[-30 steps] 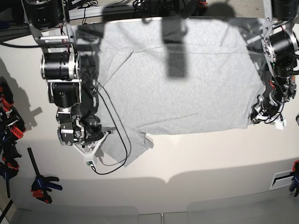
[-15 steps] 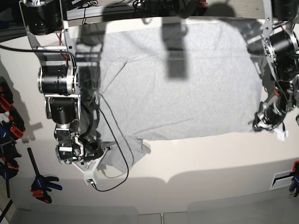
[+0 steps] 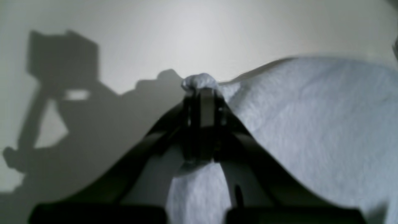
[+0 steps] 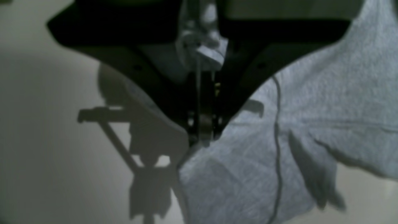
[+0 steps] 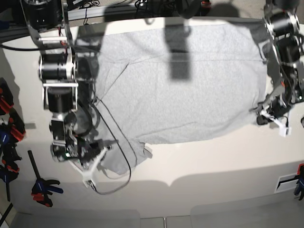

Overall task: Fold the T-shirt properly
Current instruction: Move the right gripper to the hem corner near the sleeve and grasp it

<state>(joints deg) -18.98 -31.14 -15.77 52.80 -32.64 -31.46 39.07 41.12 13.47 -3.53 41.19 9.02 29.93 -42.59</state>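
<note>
The light grey T-shirt [image 5: 185, 85] lies spread, plain side up, over the far half of the white table [image 5: 199, 166]. My left gripper [image 5: 260, 115] is at the shirt's near right corner. In the left wrist view that gripper [image 3: 201, 91] is shut, with a small bunch of cloth [image 3: 197, 81] poking out past its tips. My right gripper [image 5: 104, 146] is at the near left corner, where a flap of cloth [image 5: 135, 152] hangs out from the edge. The right wrist view shows this gripper [image 4: 202, 137] shut on the T-shirt [image 4: 248, 174], with fabric drawn up between its fingers.
A black cable [image 5: 118, 156] from the right arm loops over the shirt's near left corner and onto the table. Orange and blue clamps [image 5: 9, 137] hang along the left edge, one more [image 5: 43, 189] lower down. A clamp [image 5: 299, 176] and a white label sit at the right edge.
Both grippers stayed shut on the cloth. The right arm moved toward the near edge, dragging its corner with it. The left gripper dipped nearer, then came back.
</note>
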